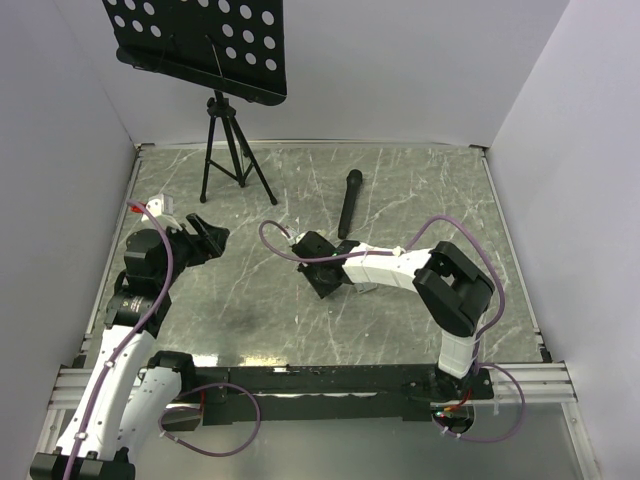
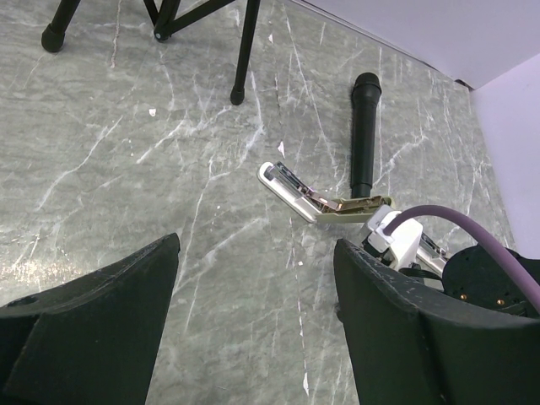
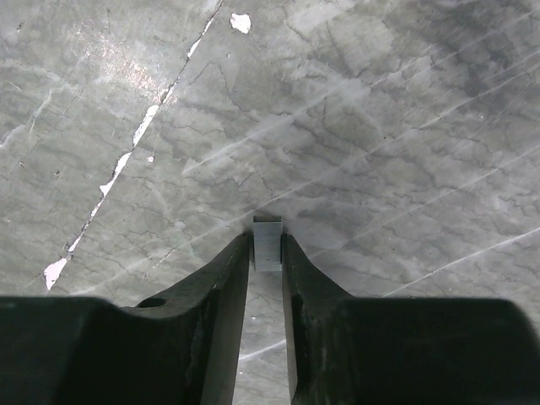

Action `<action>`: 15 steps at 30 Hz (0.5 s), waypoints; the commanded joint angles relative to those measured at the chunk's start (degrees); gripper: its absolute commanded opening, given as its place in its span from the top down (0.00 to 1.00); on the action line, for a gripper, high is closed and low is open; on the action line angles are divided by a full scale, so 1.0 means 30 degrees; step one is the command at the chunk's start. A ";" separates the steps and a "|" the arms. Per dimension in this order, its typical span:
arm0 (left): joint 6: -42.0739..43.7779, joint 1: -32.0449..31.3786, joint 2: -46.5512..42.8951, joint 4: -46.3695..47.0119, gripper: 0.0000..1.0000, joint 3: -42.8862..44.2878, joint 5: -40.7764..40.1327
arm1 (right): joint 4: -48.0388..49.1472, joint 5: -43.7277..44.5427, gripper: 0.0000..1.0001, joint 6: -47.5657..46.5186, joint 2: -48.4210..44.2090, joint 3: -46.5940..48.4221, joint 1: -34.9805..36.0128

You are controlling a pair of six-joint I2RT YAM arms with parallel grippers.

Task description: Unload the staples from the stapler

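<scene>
The white stapler (image 2: 325, 201) lies on the marble table, swung open with its metal staple rail showing. My right gripper (image 3: 267, 243) is shut on a short grey strip of staples (image 3: 267, 228), pinched at the fingertips just above the table. In the top view the right gripper (image 1: 322, 280) sits mid-table, and its white arm covers most of the stapler. My left gripper (image 1: 210, 238) is open and empty at the left, well away from the stapler, and its jaws are wide apart in the left wrist view (image 2: 256, 253).
A black microphone (image 1: 349, 203) lies beyond the stapler and also shows in the left wrist view (image 2: 363, 126). A music stand on a tripod (image 1: 235, 150) stands at the back left. White walls close in the table on three sides.
</scene>
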 commanded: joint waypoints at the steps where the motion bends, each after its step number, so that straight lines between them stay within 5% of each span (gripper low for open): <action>1: 0.0030 -0.0024 -0.0127 0.0247 0.22 0.0701 -0.0056 | -0.0621 0.0301 0.72 0.0227 -0.0617 0.0148 0.0147; 15: 0.0060 -0.0024 -0.0185 0.0246 0.21 0.0701 -0.0056 | -0.0826 0.0242 0.74 -0.0183 -0.2081 -0.0671 -0.0643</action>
